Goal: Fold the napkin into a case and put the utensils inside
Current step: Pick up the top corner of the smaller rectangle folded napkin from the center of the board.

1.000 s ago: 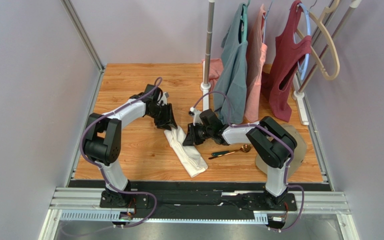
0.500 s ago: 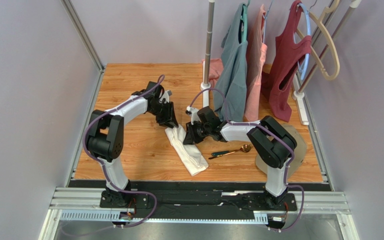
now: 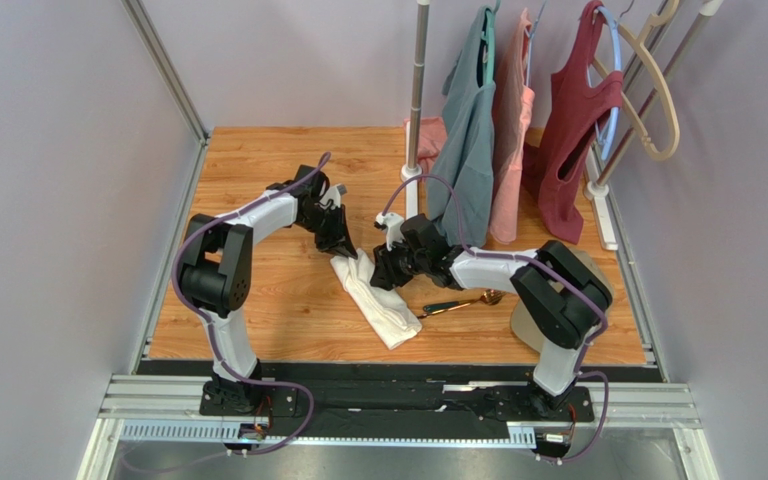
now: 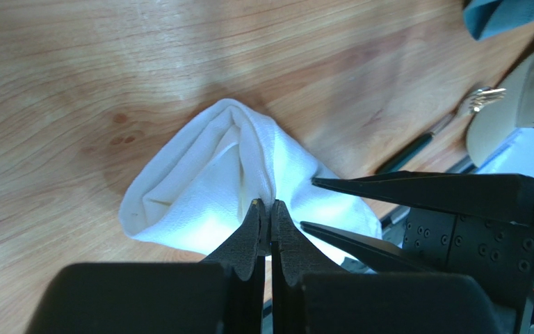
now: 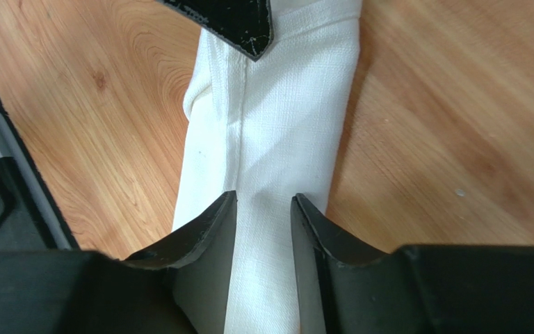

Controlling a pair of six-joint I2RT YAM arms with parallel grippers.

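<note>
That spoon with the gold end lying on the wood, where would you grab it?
Take the spoon by its slim dark handle, near the middle, coming straight down from above with the gripper's fingers across its width. It lies flat on the table, apart from the napkin, so only its narrow sides offer a hold; the rounded gold bowl would likely slip.

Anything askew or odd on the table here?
The napkin lies slantwise, folded to a strip, its far end puckered into a peak where the left jaws pinch it. The spoon lies outside it. Hung clothes at the back seem unrelated.
</note>
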